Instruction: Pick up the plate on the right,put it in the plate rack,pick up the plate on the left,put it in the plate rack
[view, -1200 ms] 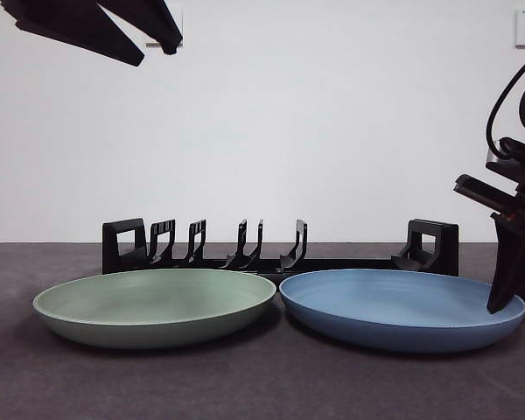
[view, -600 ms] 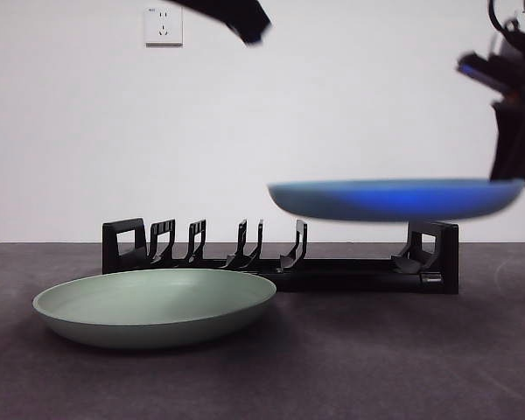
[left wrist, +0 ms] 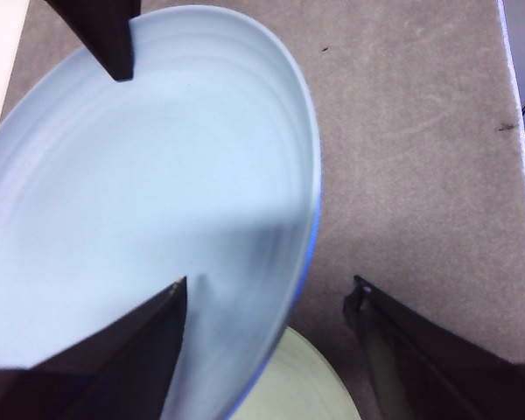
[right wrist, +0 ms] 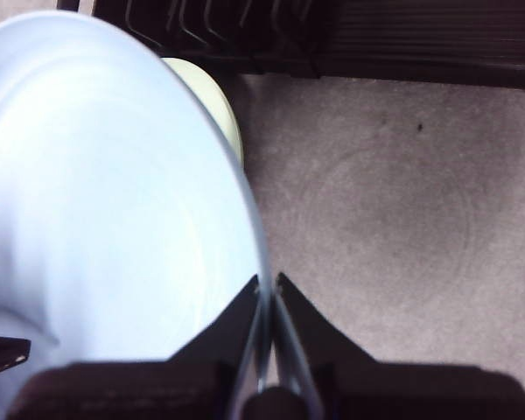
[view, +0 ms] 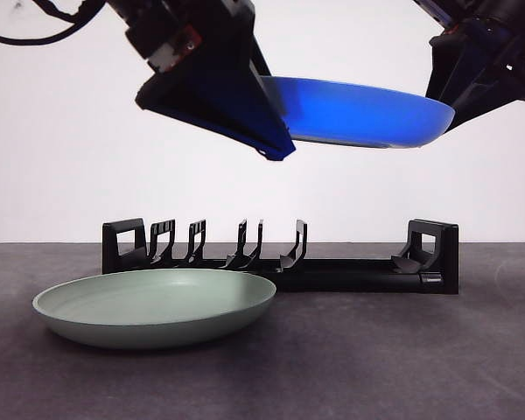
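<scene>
The blue plate, the one from the right, hangs level high above the plate rack. My right gripper is shut on its rim, at the plate's right edge in the front view. At the opposite rim my left gripper is open, one jaw over the plate's inside and the other outside the rim; in the front view it is the big dark shape on the left. The green plate, the left one, lies flat on the table in front of the rack's left half.
The black rack stands empty along the back of the grey table. A white wall rises behind it. The green plate sits below the blue plate's edge in the left wrist view.
The blue plate has risen higher and shifted left in the right gripper. The left arm has come down from the top to the plate's left rim.
</scene>
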Motion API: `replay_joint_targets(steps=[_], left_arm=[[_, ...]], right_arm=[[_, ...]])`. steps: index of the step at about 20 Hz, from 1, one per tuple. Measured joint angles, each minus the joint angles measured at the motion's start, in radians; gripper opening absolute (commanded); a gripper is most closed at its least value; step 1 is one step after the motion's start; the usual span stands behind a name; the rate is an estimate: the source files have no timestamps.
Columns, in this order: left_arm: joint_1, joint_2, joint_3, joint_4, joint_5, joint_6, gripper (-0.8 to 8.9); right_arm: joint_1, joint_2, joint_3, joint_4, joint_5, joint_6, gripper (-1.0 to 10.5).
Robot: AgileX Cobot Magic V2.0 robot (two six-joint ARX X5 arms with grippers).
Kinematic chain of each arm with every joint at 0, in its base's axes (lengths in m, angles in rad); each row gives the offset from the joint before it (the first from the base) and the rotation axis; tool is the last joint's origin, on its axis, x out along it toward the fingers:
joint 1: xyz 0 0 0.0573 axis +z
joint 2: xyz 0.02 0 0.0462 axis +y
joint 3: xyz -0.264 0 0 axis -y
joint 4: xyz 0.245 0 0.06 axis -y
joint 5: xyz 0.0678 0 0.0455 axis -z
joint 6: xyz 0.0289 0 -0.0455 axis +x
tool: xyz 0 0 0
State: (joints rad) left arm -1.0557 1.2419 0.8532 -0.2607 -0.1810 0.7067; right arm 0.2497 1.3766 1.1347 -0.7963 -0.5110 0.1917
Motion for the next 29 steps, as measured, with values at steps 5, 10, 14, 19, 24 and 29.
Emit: replay_joint_targets(steps=[5,10,14,19,24,29], left_arm=[[0.0,0.0,0.0,-0.005,0.001,0.006,-0.09],[-0.011,0.005,0.0,-0.016,0.031,0.053,-0.09],[-0.011,0.004,0.004,0.002,0.02,0.03,-0.09],[-0.003,0.004,0.004,0.005,0.004,-0.004,-0.09],[0.124,0.004,0.004,0.226,0.018,-0.218,-0.09],[0.339,0.004,0.004,0.419,0.259,-0.546,-0.09]], right_arm=[[0.0,0.0,0.0,0.0,0.001,0.0,-0.1],[0.002,0.0,0.006,0.027,-0.003,-0.001,0.1],[0.002,-0.002,0.06,0.061,-0.009,-0.002,3.8],[-0.002,-0.05,0.134,0.137,-0.003,-0.001,5.0],[-0.007,-0.195,0.142,0.294,0.165,0.014,5.0],[-0.008,-0.296,0.144,0.297,0.337,0.005,5.0]])
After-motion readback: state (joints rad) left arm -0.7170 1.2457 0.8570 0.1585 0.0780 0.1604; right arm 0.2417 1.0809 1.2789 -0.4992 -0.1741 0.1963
